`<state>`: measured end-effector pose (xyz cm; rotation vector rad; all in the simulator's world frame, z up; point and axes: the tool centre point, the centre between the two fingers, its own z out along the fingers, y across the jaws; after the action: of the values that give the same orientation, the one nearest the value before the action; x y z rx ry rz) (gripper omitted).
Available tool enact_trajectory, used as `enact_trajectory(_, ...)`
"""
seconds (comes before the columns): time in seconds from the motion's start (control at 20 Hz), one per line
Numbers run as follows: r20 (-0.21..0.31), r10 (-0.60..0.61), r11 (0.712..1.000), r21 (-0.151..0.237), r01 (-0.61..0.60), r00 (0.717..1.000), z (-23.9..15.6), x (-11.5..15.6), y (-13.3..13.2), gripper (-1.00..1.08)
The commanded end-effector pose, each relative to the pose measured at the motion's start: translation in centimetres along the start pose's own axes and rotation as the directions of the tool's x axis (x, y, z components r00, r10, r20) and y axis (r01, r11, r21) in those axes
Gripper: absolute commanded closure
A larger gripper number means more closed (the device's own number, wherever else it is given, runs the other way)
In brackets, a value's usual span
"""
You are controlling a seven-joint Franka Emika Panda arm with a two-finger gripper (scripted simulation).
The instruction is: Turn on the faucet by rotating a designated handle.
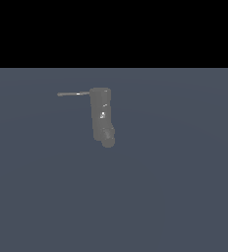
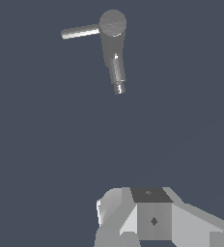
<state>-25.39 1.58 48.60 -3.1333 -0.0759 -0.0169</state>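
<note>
The faucet (image 1: 100,113) is a dull dark-grey upright cylinder standing on the flat grey-blue floor, with a rounded spout end (image 1: 107,140) low on its front. The handle (image 1: 72,93) is a thin grey rod sticking out from the faucet's top toward the exterior view's left. The wrist view looks down on the faucet (image 2: 113,22), its handle (image 2: 80,32) and its spout (image 2: 118,72). Part of my gripper (image 2: 150,195) shows in the wrist view, well apart from the faucet and touching nothing. Its jaw gap is not visible. The arm is out of the exterior view.
The grey-blue floor (image 1: 175,197) stretches around the faucet, with a black background above its far edge. No other objects show.
</note>
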Motion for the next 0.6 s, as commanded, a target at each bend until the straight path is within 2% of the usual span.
enact_trajectory(0.0,0.000,0.000,1.000,0.000,0.000,1.000,0.0,0.0,0.0,1.08)
enact_trajectory(0.55,0.000,0.058,0.998,0.000,-0.058,0.998,1.2,0.7,-1.5,1.08)
